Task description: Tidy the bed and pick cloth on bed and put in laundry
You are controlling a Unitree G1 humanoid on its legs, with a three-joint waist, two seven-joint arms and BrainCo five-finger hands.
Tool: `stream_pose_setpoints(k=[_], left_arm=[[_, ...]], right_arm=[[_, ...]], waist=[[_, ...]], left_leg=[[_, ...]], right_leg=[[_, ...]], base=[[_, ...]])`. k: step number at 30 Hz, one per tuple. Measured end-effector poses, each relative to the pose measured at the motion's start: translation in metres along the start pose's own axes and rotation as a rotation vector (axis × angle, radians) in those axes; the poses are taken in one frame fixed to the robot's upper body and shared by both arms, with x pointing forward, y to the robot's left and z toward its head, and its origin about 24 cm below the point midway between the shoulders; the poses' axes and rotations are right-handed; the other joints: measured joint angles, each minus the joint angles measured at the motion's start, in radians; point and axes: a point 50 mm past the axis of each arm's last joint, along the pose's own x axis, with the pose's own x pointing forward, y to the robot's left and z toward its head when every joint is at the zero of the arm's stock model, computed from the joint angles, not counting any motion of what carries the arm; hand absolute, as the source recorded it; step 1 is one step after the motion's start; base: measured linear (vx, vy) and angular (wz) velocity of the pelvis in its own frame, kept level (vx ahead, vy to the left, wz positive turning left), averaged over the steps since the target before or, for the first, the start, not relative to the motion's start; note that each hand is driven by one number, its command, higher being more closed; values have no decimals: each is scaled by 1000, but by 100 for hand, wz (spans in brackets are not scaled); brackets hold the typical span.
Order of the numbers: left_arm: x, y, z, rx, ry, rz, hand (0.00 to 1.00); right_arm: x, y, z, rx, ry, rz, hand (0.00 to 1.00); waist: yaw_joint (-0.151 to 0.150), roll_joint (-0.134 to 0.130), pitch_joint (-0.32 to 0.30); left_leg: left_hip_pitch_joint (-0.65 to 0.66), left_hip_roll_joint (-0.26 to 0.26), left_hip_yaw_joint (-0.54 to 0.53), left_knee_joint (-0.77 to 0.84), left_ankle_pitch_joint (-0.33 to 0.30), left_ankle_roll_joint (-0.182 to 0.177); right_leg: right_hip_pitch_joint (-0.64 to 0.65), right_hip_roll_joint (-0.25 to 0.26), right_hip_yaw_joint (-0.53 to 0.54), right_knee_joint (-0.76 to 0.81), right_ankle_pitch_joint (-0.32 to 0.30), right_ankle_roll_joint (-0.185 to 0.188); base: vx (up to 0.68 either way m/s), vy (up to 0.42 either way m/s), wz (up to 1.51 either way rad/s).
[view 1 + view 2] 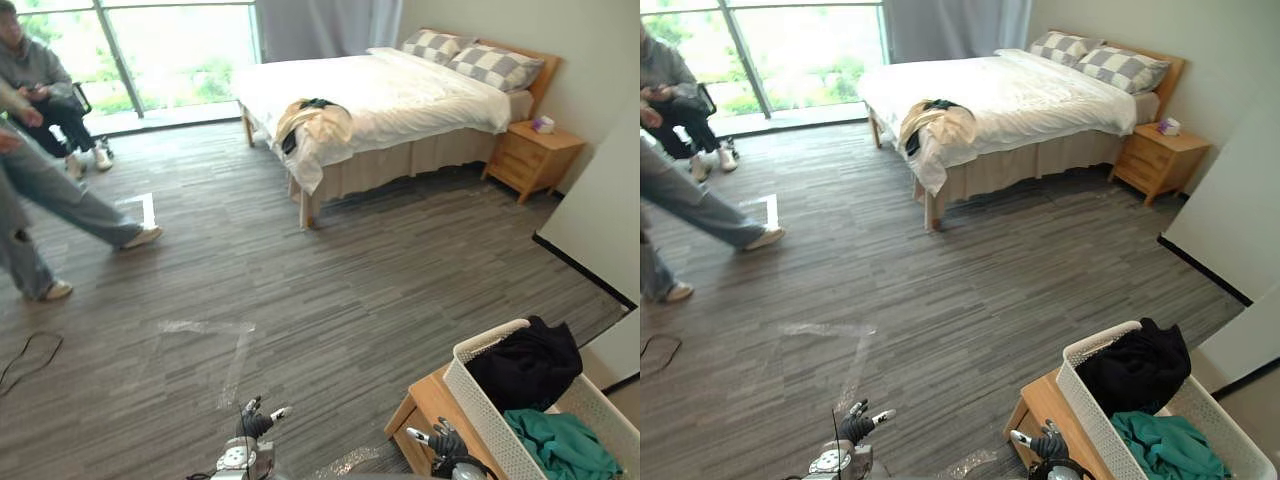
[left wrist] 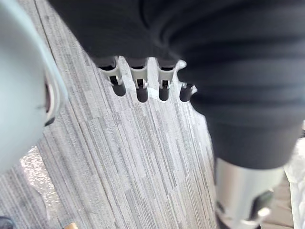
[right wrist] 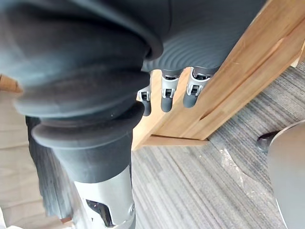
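A beige garment with a dark piece on top (image 1: 315, 120) lies crumpled on the near corner of the bed (image 1: 410, 90), across the room. The bed has a white duvet and two checked pillows (image 1: 470, 55). At the lower right a white laundry basket (image 1: 478, 415) holds a black cloth (image 1: 525, 365) and a teal cloth (image 1: 560, 445). My left hand (image 1: 255, 425) hangs low over the floor, its fingers (image 2: 140, 86) relaxed and empty. My right hand (image 1: 440, 440) is beside the basket, its fingers (image 3: 167, 93) also straight and holding nothing.
The basket rests on a low wooden table (image 1: 425, 410). A wooden nightstand (image 1: 530, 155) stands right of the bed. One person (image 1: 40, 75) sits by the window at the far left; another person's legs (image 1: 60, 200) stride across the left floor. A white wall panel (image 1: 600, 220) lines the right side.
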Motion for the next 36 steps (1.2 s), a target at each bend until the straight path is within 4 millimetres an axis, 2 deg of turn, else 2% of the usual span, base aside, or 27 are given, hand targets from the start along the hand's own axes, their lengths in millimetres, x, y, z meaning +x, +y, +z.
stream_pose_setpoints(k=[1,2,3,5,6,7,8,10,11,12,14,15,17,19,20,21,22,23,24,25,27,28,29,30,31,33,36], left_arm=[[0,-2,0,2,-2,-5,0],[0,-2,0,1,-2,-5,0],[0,-1,1,1,-3,-2,0],[0,4,3,-11,-18,13,0],[-1,6,2,-16,-17,19,0],[-1,10,1,-16,-9,32,0],[0,17,0,0,-7,45,0],[-2,24,-5,37,9,54,0],[-2,25,-7,45,16,54,0],[-3,26,-9,58,23,54,0],[-2,25,-8,66,23,50,0],[-3,25,-9,64,27,50,0],[-3,25,-9,64,28,51,0],[-2,23,-8,67,25,46,0],[-2,22,-8,66,27,46,0],[-2,20,-10,76,36,42,0],[-1,21,-10,89,45,44,0],[-1,18,-11,88,51,39,0],[0,11,-10,85,49,22,0],[-1,5,-11,75,49,10,0],[-2,0,-14,50,57,6,0],[-2,-1,-11,27,44,12,0],[-1,-1,-8,23,30,13,0],[-1,-1,-6,19,23,16,0],[-1,0,-4,11,12,20,0],[-2,1,-2,3,-5,37,0],[-2,6,4,-56,-32,84,0]], right_arm=[[0,-2,3,-3,-12,-3,0],[0,-3,3,-5,-14,-7,0],[1,-4,3,-7,-14,-9,0],[0,-3,-2,-7,3,-6,0],[-2,-1,-6,1,14,-1,0],[-2,2,-4,16,5,10,0],[-1,4,1,31,-20,13,0],[-2,6,2,31,-26,18,0],[-2,5,1,28,-28,18,0],[-3,5,2,27,-38,18,0],[-2,4,6,30,-56,18,0],[-2,3,10,31,-75,18,0],[0,0,17,38,-96,14,0],[0,-1,17,60,-95,8,0],[0,-2,18,70,-96,7,0],[0,-5,19,82,-102,-2,0],[0,-6,19,91,-103,-7,0],[1,-10,22,86,-113,-16,0],[1,-17,24,78,-119,-33,0],[1,-20,21,84,-107,-46,0],[1,-22,17,85,-87,-54,0],[0,-26,9,71,-56,-61,0],[0,-28,7,53,-47,-65,0],[-1,-30,5,42,-40,-68,0],[-3,-32,0,20,-28,-69,0],[-3,-32,-2,-4,-19,-65,0],[-3,-31,-4,-13,0,-62,0]], waist=[[1,14,5],[3,22,3],[4,26,2],[6,-11,-5],[5,-32,-18],[-1,-42,-14],[-5,-63,8],[-8,-66,23],[-12,-67,22],[-11,-67,22],[-13,-62,23],[-16,-45,29],[-29,-20,43],[-31,-17,46],[-32,-17,46],[-38,-9,51],[-44,-9,50],[-46,14,62],[-43,45,65],[-44,58,65],[-51,63,66],[-51,75,73],[-46,80,82],[-40,78,87],[-26,82,89],[-22,80,87],[-6,72,90]], left_leg=[[-8,-22,-16,-183,44,-23],[-14,-24,-48,-255,56,-41],[-31,-23,-78,-254,105,-31],[-43,-79,-86,-166,98,23],[-35,-111,-79,-162,84,53],[-12,-124,-69,-160,73,71],[75,-137,-41,-176,52,103],[193,-138,-21,-199,18,114],[224,-137,-19,-212,10,114],[283,-134,-13,-239,9,116],[342,-129,-5,-281,5,105],[352,-112,0,-292,-4,90],[371,-80,2,-311,-16,57],[405,-61,3,-340,-37,8],[415,-57,3,-342,-48,-8],[440,-39,-2,-343,-70,-42],[472,-11,-15,-352,-93,-74],[493,6,-16,-359,-96,-80],[520,29,-18,-367,-78,-90],[513,54,-35,-319,-13,-102],[430,110,-88,-85,19,-97],[308,181,-152,245,110,-83],[247,221,-169,446,113,-84],[216,241,-167,555,108,-86],[168,256,-139,673,93,-64],[115,241,-79,672,82,-47],[42,185,49,389,82,-47]], right_leg=[[2,0,7,-25,-2,4],[1,5,11,-35,-4,6],[2,6,21,-38,-15,22],[-7,-50,58,36,-94,24],[-53,-77,72,165,-120,27],[-133,-87,77,369,-135,54],[-241,-90,103,679,-60,71],[-313,-101,75,931,17,76],[-327,-113,30,981,13,69],[-358,-128,-54,1030,-21,37],[-411,-131,-171,961,-88,37],[-438,-108,-246,830,-114,24],[-456,-50,-322,541,-90,1],[-473,-20,-325,159,76,-1],[-485,-29,-321,113,116,12],[-508,-46,-321,124,198,22],[-508,-37,-323,186,250,7],[-512,-18,-323,230,241,-10],[-528,7,-323,290,185,-42],[-525,25,-326,339,130,-84],[-476,45,-332,333,86,-82],[-395,81,-338,295,58,-102],[-338,106,-335,270,50,-105],[-302,119,-325,253,47,-107],[-234,137,-304,214,35,-117],[-155,142,-276,147,28,-116],[-80,136,-258,59,34,-85]], base=[[233,126,-23],[313,191,-20],[390,238,-34],[428,234,-40],[429,159,-35],[589,176,-45],[419,120,-43],[360,88,-37],[363,78,-18],[306,21,-7],[497,-38,-9],[532,-140,-11],[392,-152,-6],[445,-265,5],[415,-346,9],[415,-441,11],[422,-468,13],[431,-447,5],[424,-419,-13],[480,-512,-15],[406,-464,-8],[349,-317,-18],[341,-272,-30],[273,-163,-50],[307,-189,-57],[357,-186,-46],[294,-103,-23]])
